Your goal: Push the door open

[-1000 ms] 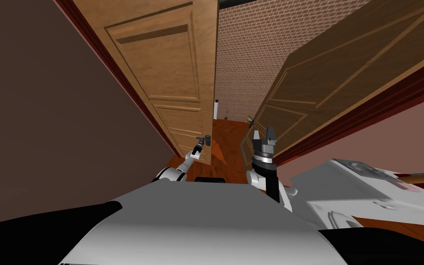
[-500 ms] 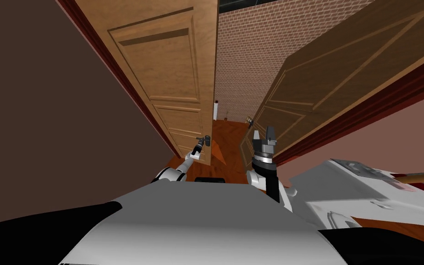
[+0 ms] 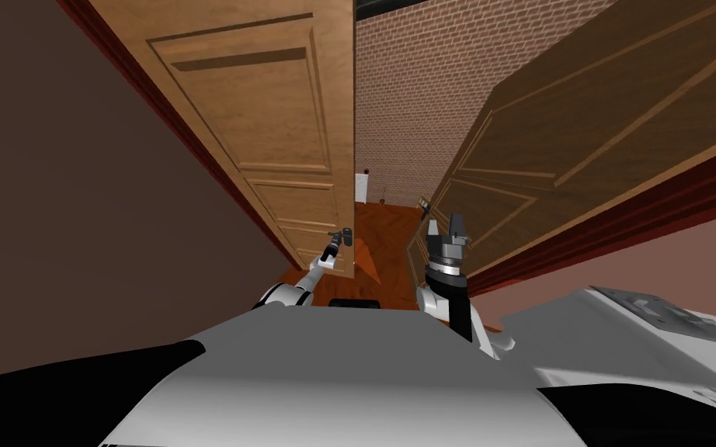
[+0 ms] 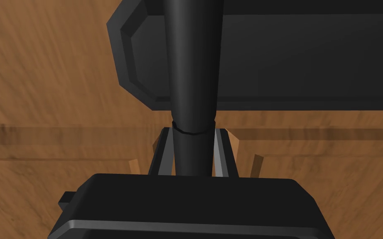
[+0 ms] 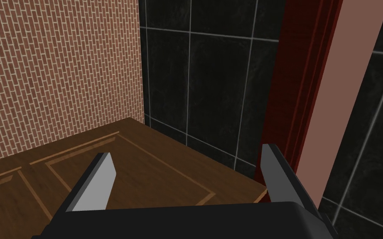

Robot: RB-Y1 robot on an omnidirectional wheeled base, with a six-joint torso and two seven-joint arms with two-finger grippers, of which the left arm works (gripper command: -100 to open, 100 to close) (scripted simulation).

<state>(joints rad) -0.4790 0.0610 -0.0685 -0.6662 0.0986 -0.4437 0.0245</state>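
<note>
I've shifted between two wooden doors (image 3: 271,116) (image 3: 582,132); left gripper (image 4: 194,132) clamps one black handle (image 4: 195,62), right gripper (image 5: 186,151) open.

Brick wall (image 3: 418,101): reddish-tan, pale mortar, straight ahead. At its foot lies a glossy red-brown wooden floor (image 3: 386,225). A white upright object (image 3: 362,186) stands against the brick wall's base, too small to identify. Black tiles (image 5: 203,83) with pale grout lines meet the brick wall along one edge. Beyond the tiles, away from the brick, dark red trim (image 5: 298,83), then a pink wall strip (image 5: 344,83). Left of the brick wall is a plain brown wall (image 3: 77,217). Well right of the brick wall and lower is a white flat-topped object (image 3: 597,341) with a grey panel, unidentified.
</note>
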